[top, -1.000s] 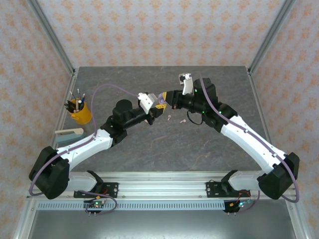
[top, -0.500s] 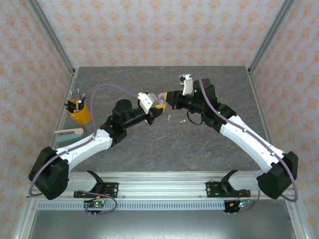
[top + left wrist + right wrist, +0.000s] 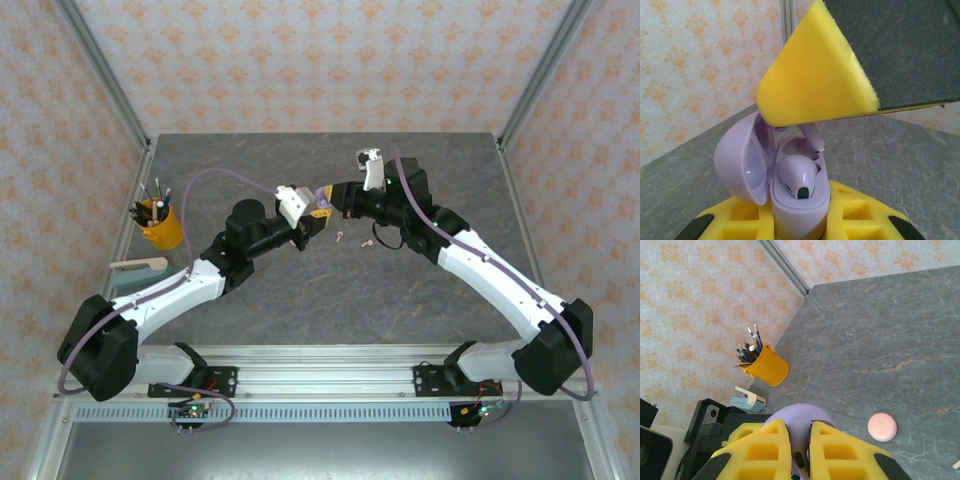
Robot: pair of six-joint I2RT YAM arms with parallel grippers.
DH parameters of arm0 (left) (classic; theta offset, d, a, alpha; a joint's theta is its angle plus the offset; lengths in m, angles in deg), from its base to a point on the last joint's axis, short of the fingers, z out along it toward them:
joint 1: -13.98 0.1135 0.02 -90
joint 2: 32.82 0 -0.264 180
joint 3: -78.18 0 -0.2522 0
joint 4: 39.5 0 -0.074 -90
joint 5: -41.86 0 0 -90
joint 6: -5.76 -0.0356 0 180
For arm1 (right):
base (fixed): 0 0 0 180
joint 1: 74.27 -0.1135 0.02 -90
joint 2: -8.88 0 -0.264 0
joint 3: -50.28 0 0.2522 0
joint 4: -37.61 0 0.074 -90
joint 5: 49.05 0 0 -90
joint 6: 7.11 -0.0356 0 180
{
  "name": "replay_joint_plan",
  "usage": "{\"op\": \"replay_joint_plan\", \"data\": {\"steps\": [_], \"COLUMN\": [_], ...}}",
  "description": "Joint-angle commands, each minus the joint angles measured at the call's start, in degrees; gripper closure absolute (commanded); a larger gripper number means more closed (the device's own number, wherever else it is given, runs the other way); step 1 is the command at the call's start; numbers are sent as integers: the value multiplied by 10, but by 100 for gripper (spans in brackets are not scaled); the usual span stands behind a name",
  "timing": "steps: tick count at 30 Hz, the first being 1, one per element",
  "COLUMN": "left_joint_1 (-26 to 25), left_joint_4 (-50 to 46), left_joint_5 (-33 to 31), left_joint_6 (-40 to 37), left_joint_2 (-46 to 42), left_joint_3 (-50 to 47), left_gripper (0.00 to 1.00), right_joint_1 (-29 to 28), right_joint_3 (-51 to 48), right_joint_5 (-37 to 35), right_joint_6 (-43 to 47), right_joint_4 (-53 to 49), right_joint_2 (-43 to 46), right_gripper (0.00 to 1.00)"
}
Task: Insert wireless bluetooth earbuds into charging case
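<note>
While the left hand [image 3: 312, 222] clamps the lilac charging case [image 3: 800, 210] by its base, yellow pads tight on either side, the right hand [image 3: 330, 196] meets it from the opposite side over the middle of the surface [image 3: 400, 290]; hands almost tip to tip in the top view.

Case upright; lid [image 3: 742, 160] swung open to the left in the left wrist view; seated lilac earbud [image 3: 796, 177] sits in the near socket, dark tip facing the camera.

Right hand nearly closed, only a narrow slot between its pads; held lilac earbud [image 3: 812, 137] pinched there, stem slanting down from under the yellow pad toward the free socket; cannot tell whether its lower end touches the socket.

Pink earbuds [image 3: 340, 237], two, lie loose on the surface just nearer than the hands, apart from each other; pink case [image 3: 882, 426] lies closed and flat on the surface.

Yellow pen cup [image 3: 160, 225] stands near the left edge; pale flat object [image 3: 138, 267] lies just nearer than it.
</note>
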Motion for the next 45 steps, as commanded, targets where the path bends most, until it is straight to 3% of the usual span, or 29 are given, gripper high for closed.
{"op": "replay_joint_plan", "data": {"steps": [1,28,35,45], "left_joint_1": [-6,-8,-8,-8], "left_joint_4": [38,47,44,62], "left_joint_5": [28,25,21,18], "left_joint_6": [-6,1,0,8], "left_joint_2": [-16,-11,-8,2], "left_joint_3": [27,25,23,5], "left_gripper": [100,100,100,100], "right_joint_1": [1,1,1,1], "right_joint_3": [7,-15,-26,-38], "right_joint_5": [3,-21,-26,-28], "right_joint_6": [-6,-34,-34,-38], "right_joint_4": [11,24,12,4], "right_joint_2": [-14,-1,-3,0], "right_gripper": [88,91,82,80]}}
